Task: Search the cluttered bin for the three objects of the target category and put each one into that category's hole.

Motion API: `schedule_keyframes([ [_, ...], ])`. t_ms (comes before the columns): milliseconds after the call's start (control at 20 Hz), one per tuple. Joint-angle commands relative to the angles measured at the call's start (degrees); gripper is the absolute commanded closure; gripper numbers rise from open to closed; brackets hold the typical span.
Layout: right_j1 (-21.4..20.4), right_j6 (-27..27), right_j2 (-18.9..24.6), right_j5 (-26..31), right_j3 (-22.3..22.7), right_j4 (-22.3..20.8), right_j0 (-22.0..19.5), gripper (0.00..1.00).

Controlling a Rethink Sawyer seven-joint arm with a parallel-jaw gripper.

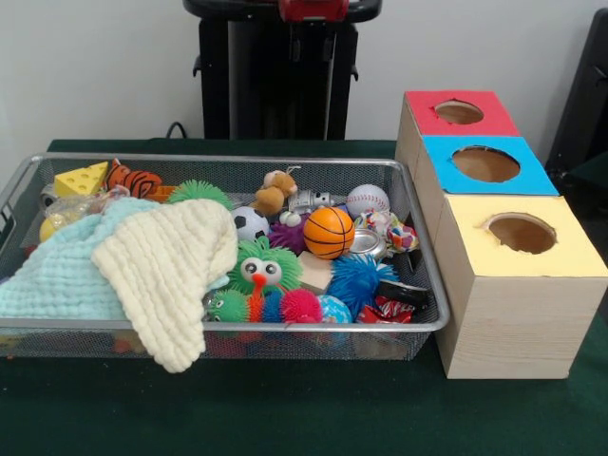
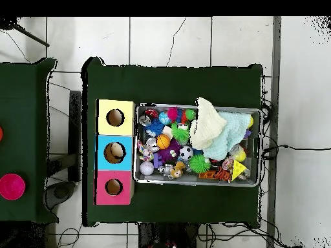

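Wire bin [image 1: 432,313] crammed with toys, cream cloth [image 1: 166,266] and blue cloth [image 1: 57,275] hid the left half, pincer faintly in sight at the top, three-holed box [image 1: 494,313] stood right.

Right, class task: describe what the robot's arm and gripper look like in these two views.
Little shows. In the front view a red arm section sits at the top edge, with the dark gripper faint below it against a black pedestal. No arm cable or marking is visible in either view.

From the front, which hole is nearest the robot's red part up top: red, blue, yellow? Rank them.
The end effector shows only faintly; measured from the red part:
1. red hole, rearmost.
2. blue hole, middle.
3. yellow hole, frontmost.
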Motion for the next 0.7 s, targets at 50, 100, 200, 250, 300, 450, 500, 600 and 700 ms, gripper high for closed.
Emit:
schedule_keyframes([
  [50, 7.15, 5.47, 5.53, 8.05, -10.19, 1.46, -2.39, 0.00],
  [100, -0.76, 11.07, -1.33, -0.94, 0.83, 0.50, 1.20, 0.00],
  [200, 3.70, 12.68, 0.29, -6.91, 0.28, -0.92, -2.60, 0.00],
  [250, 3.79, 12.84, 0.19, -7.18, 0.31, -0.78, -2.28, 0.00],
  [300, 3.87, 13.00, 0.09, -7.44, 0.34, -0.64, -1.97, 0.00],
  [450, 5.18, 13.24, 0.41, -8.53, -0.25, -0.08, -1.20, 0.00],
  [500, 5.50, 13.26, 0.08, -9.19, -0.26, -0.15, -1.02, 0.00],
  [600, 4.34, 12.75, -0.61, -9.99, 0.18, -0.63, -0.68, 0.00],
  [700, 2.50, 12.47, -1.32, -11.74, 1.35, -1.27, -0.18, 0.00],
])
